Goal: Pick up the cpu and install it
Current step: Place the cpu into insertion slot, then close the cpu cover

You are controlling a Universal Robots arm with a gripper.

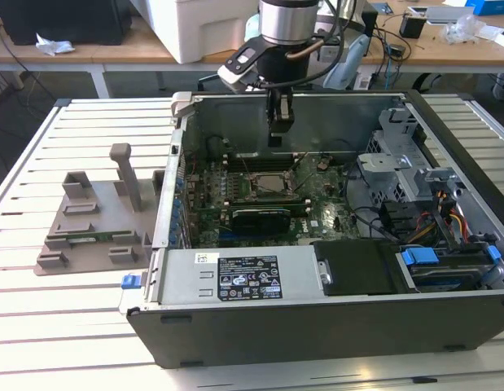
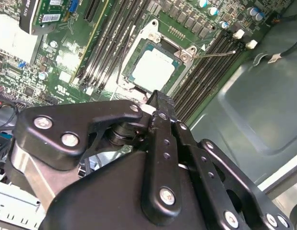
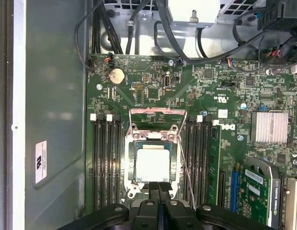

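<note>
1 cpu [image 3: 153, 164] in 1 socket [image 3: 129, 163], fingers [image 3: 154, 190] together above.

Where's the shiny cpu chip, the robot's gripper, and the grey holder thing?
cpu [image 3: 153, 165]: first wrist view, middle of its silver top.
gripper [image 3: 159, 185]: first wrist view, between its fingertips.
grey holder block [image 1: 127, 175]: exterior view, on its tall upright post.
</note>
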